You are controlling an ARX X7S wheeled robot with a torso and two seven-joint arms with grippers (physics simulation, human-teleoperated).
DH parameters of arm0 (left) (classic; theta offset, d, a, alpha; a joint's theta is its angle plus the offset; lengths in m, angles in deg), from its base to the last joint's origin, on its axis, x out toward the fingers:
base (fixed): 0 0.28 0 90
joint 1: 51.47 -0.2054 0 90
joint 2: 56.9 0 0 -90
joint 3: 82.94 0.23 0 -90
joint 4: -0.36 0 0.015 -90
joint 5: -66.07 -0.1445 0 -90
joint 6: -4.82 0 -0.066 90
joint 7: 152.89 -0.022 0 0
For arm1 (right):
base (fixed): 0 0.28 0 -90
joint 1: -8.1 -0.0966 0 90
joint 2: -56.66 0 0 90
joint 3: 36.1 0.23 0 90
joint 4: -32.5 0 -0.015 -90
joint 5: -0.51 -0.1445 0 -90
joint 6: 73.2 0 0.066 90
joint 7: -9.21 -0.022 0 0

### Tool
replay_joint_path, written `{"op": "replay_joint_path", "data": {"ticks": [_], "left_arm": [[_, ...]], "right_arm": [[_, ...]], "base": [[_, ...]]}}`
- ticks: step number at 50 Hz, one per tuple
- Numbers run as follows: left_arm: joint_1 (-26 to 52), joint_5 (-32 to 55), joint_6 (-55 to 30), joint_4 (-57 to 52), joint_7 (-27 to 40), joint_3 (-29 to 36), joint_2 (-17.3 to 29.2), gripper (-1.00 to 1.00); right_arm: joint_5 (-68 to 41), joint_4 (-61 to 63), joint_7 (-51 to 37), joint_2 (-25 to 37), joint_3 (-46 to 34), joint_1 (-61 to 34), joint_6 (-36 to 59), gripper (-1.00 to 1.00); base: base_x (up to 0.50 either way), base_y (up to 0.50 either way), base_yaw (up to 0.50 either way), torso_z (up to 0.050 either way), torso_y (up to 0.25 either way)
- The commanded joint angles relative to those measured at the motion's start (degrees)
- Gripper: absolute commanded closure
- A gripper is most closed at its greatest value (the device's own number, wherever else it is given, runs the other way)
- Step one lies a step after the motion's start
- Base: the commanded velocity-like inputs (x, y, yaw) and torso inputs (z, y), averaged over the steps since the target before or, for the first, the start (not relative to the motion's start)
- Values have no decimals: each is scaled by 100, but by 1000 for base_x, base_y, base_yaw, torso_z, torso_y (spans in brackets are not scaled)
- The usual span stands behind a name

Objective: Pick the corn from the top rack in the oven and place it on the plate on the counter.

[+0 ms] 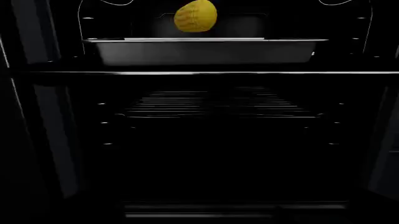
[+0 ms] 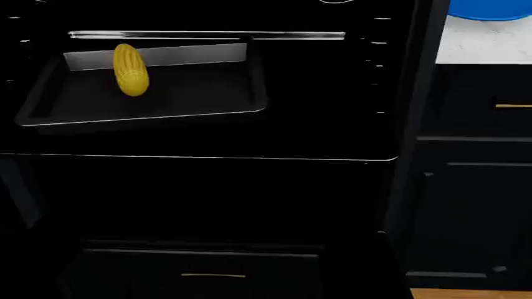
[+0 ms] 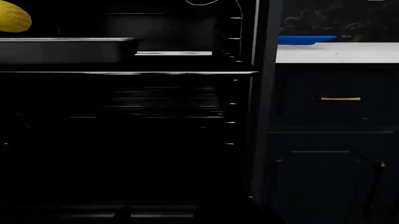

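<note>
Corn (image 1: 195,16) fills the top of my left wrist view, seen end-on, lying in the top rack (image 1: 206,50), a grey rimmed tray inside the dark, open oven (image 1: 206,140). A wire shelf (image 1: 218,106) sits lower in the cavity. My left end effector is out of this picture.

From my head view, the corn (image 2: 129,70) lies at about ten o'clock, toward the tray's back wall, its tip pointing away from me. The top rack (image 2: 166,99) is slid partly out of the oven (image 2: 249,187). The blue plate (image 2: 490,9) shows at one o'clock on the white tabletop (image 2: 482,43), above black cabinets (image 2: 474,187).

My right wrist view catches the corn (image 3: 14,17) at the frame's edge, the rack (image 3: 68,50), the plate (image 3: 307,40) and the tabletop (image 3: 337,52). Neither end effector appears anywhere.
</note>
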Motion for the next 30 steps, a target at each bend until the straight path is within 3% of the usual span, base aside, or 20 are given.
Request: {"op": "replay_joint_path", "data": {"ticks": [1,4,8,21,30], "left_arm": [[0,56,0,0,64,0,57,-100],[-58,86,-116,-138,90,190,132,-100],[-93,89,-194,-289,194,268,186,-100],[-8,-430,-1728,-2570,621,507,438,-100],[611,-395,-3083,-3731,481,446,596,-100]], "right_arm": [[0,0,-72,54,-72,0,0,-100],[-535,69,505,164,-148,50,109,-100],[-756,67,473,197,-123,8,-126,-100],[-573,2421,219,675,-405,-383,2003,-100],[-612,3381,154,899,-481,-1019,3242,-100]], "base": [[0,0,0,0,0],[0,0,0,0,0],[0,0,0,0,0],[0,0,0,0,0],[0,0,0,0,0]]}}
